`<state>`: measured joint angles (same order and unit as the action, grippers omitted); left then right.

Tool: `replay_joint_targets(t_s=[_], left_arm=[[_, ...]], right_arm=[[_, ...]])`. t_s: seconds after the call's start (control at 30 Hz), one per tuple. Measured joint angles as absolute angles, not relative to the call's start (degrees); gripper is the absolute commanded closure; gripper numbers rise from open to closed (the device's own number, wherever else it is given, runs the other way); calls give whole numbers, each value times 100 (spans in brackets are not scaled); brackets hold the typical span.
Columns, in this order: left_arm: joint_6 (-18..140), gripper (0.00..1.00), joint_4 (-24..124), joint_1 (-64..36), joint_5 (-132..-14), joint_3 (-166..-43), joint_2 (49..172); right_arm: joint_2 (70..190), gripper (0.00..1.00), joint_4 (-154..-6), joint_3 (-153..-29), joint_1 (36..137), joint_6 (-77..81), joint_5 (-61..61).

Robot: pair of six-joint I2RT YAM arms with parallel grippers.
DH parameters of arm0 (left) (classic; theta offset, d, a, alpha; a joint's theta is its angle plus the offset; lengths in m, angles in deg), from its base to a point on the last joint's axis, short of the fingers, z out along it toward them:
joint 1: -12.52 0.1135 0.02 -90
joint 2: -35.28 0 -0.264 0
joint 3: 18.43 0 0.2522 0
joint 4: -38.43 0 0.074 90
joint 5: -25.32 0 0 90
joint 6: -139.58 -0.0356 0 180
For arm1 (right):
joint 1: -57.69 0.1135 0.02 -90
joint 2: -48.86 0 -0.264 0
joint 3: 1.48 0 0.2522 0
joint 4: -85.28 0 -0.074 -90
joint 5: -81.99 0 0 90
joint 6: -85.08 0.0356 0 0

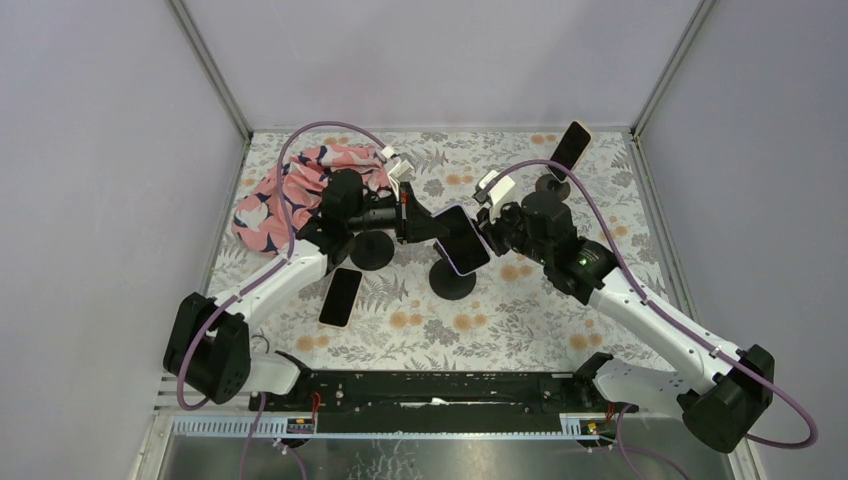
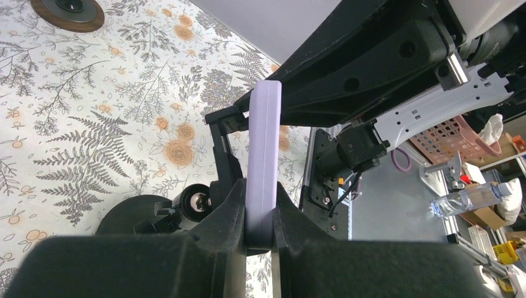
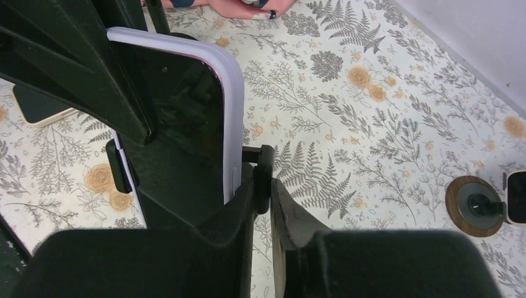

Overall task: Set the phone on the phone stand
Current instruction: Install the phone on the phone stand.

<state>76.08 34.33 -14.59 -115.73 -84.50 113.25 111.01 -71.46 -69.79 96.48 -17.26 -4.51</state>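
Pinching the phone [image 2: 263,143] by one thin edge, your left gripper [image 2: 260,200] is carrying most of the risk. Its pads [image 2: 226,211] are bearing on a narrow strip of smooth case, so any twist from the other arm is likely to be levering the phone out of the grip or skewing it against the cradle. Your right gripper [image 3: 263,192] is pressing almost together on what looks like a thin black tab [image 3: 265,162] of the stand [image 1: 452,283], just beside the phone's lavender rim, though I cannot tell for sure that the tab is truly held. If that tab is slipping free, the clamp is probably snapping back against the phone. With both arms working on one light stand, it is also liable to be tipping or sliding on the table [image 1: 500,320]. Letting go on the left before the phone is seating fully is the other danger, since the phone is leaning steeply and would be dropping onto the stand's foot. As for position, the phone is standing on edge between the left pads and reaching away from that hand toward the right gripper, which is sitting at its far side. It is hanging over the stand's foot near the middle of the table, clear of the surface.
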Motion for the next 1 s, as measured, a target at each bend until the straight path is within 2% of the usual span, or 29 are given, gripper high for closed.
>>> replay_joint_targets(t_s=[1.0], left_arm=[[7777,100,5315,-2051,-9719,-9060,11039]], right_arm=[[11267,100,-7267,-6974,9901,-2062,-1250]])
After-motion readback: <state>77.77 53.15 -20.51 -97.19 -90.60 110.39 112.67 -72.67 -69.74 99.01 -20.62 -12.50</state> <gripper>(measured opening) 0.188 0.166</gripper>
